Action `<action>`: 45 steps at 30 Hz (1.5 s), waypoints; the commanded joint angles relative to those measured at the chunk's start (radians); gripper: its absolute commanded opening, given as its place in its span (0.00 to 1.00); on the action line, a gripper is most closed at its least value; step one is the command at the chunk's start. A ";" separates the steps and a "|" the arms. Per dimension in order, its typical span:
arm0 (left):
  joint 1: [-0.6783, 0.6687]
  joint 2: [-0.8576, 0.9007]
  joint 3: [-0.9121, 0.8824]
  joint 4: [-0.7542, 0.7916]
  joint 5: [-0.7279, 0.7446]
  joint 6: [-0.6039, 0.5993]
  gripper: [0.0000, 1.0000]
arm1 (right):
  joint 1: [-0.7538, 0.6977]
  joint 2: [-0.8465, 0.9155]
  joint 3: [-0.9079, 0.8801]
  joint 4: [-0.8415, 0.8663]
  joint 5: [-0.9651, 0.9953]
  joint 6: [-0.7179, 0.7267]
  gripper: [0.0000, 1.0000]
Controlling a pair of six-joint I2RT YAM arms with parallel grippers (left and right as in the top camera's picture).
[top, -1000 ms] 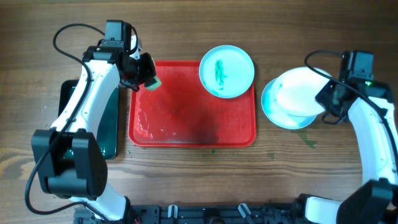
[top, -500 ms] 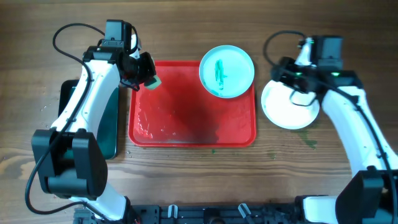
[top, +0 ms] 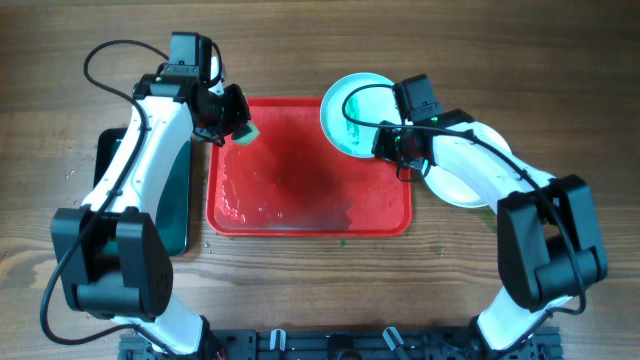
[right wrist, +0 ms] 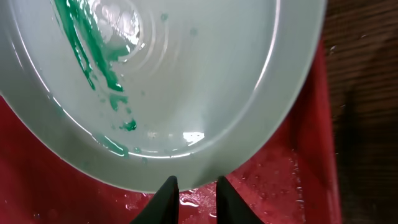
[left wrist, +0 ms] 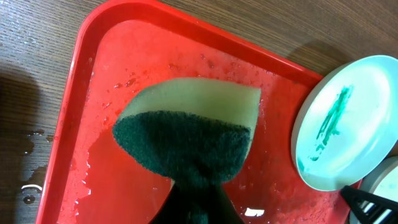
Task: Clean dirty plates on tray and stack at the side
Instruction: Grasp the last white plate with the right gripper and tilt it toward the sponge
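A dirty plate [top: 362, 112] with green smears lies on the far right corner of the red tray [top: 300, 190]. My right gripper [top: 393, 148] is slightly open at the plate's near right rim. In the right wrist view its fingertips [right wrist: 194, 183] sit just short of the smeared plate [right wrist: 186, 81], above the wet tray [right wrist: 273, 180]. A stack of clean plates [top: 455, 195] sits right of the tray, partly hidden under my right arm. My left gripper [top: 238, 122] is shut on a green and yellow sponge [left wrist: 186, 137], held over the tray's far left corner [left wrist: 112, 174].
A black tray with green liquid [top: 178, 200] lies left of the red tray, partly under my left arm. The red tray's floor is wet. Bare wooden table [top: 300, 280] surrounds both trays.
My right arm has swung left from the plate stack to the dirty plate on the tray, leaving a clean plate on the stack. The left arm and sponge have not moved.
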 commanded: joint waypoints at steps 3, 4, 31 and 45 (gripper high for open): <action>0.003 -0.005 -0.002 0.000 -0.017 -0.013 0.04 | 0.085 0.068 0.003 0.017 -0.030 0.036 0.20; 0.003 -0.005 -0.002 0.000 -0.017 -0.013 0.04 | 0.095 0.072 0.003 0.022 -0.038 0.039 0.20; 0.003 -0.005 -0.002 0.000 -0.017 -0.013 0.04 | 0.046 0.193 0.185 -0.127 0.114 0.055 0.46; 0.003 -0.005 -0.002 -0.003 -0.017 -0.013 0.04 | 0.248 0.213 0.193 -0.157 -0.134 -0.050 0.23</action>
